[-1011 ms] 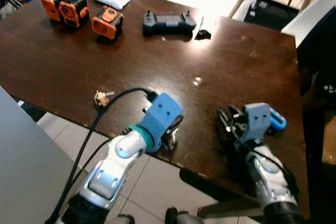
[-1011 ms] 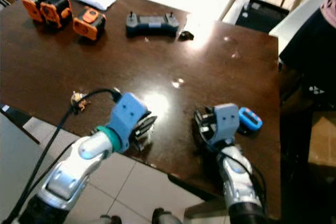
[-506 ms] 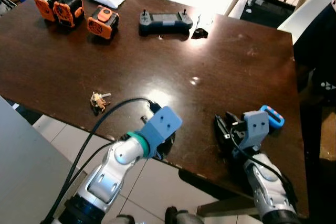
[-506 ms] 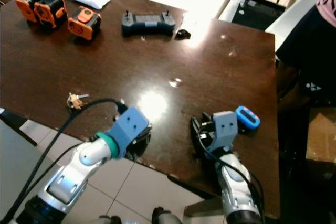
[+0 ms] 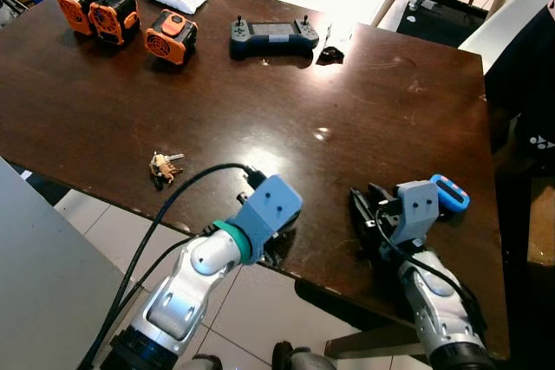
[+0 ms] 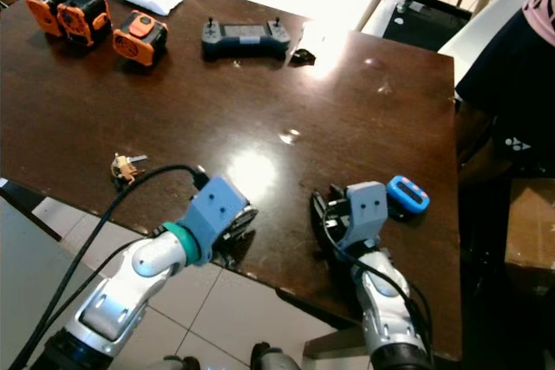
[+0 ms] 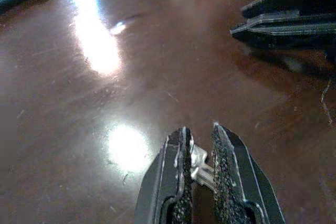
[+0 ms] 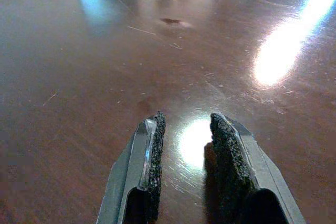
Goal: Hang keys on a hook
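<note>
The left gripper [image 7: 198, 145] rests low at the near edge of the dark brown wooden table [image 5: 260, 93], its black fingers pinched on a small silver metal piece [image 7: 199, 165], probably a key. The right gripper [image 8: 185, 129] sits at its 3 o'clock, fingers parted with only tabletop between them. A blue fob [image 5: 449, 193] lies just beside the right wrist. A small brass key bunch [image 5: 163, 165] lies at the left gripper's 10 o'clock. Three orange battery packs [image 5: 172, 36] and a dark handheld controller [image 5: 274, 36] line the far edge.
</note>
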Motion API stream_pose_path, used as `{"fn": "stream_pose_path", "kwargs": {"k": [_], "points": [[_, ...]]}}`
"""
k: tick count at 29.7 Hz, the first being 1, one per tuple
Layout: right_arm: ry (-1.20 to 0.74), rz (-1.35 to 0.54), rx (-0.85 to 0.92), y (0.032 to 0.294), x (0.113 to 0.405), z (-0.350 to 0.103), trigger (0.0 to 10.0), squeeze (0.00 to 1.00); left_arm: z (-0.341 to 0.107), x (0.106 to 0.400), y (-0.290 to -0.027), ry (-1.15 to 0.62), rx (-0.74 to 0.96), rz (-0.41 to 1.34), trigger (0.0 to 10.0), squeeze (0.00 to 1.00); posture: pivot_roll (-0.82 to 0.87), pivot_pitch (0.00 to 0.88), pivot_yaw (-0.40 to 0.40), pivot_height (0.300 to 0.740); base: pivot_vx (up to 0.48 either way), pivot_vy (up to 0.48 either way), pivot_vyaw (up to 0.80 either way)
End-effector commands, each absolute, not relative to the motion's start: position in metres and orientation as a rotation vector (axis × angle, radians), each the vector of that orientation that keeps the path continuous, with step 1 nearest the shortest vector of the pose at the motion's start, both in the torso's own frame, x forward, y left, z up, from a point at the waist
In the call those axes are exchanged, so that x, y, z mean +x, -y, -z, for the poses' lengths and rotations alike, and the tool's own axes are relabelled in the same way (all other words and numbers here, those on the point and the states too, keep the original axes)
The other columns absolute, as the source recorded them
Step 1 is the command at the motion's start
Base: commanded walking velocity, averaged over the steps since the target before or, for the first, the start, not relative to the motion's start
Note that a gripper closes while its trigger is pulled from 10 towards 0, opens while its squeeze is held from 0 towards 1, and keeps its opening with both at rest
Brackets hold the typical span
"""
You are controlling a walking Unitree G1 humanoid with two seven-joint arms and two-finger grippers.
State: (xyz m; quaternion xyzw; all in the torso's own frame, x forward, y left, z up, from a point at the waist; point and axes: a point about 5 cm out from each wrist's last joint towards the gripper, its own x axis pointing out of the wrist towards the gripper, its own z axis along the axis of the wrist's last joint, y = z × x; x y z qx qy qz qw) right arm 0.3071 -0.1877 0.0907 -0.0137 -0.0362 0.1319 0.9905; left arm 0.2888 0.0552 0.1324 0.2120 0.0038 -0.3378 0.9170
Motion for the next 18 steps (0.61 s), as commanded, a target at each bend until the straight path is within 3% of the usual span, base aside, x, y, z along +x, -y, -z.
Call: {"fn": "stream_pose_path", "kwargs": {"k": [1, 18], "points": [[-0.011, -0.262, -0.024, 0.189, 0.298, -0.072, 10.0, 0.0, -0.125, 0.286, -0.053, -0.023, 0.455, 0.708, 10.0, 0.0, -0.04, 0.158, -0.013, 0.74, 0.0, 0.0, 0.0], [-0.015, -0.271, -0.021, 0.187, 0.297, -0.07, 10.0, 0.0, -0.109, 0.283, -0.057, -0.04, 0.545, 0.656, 10.0, 0.0, -0.04, 0.17, -0.016, 0.74, 0.0, 0.0, 0.0]]}}
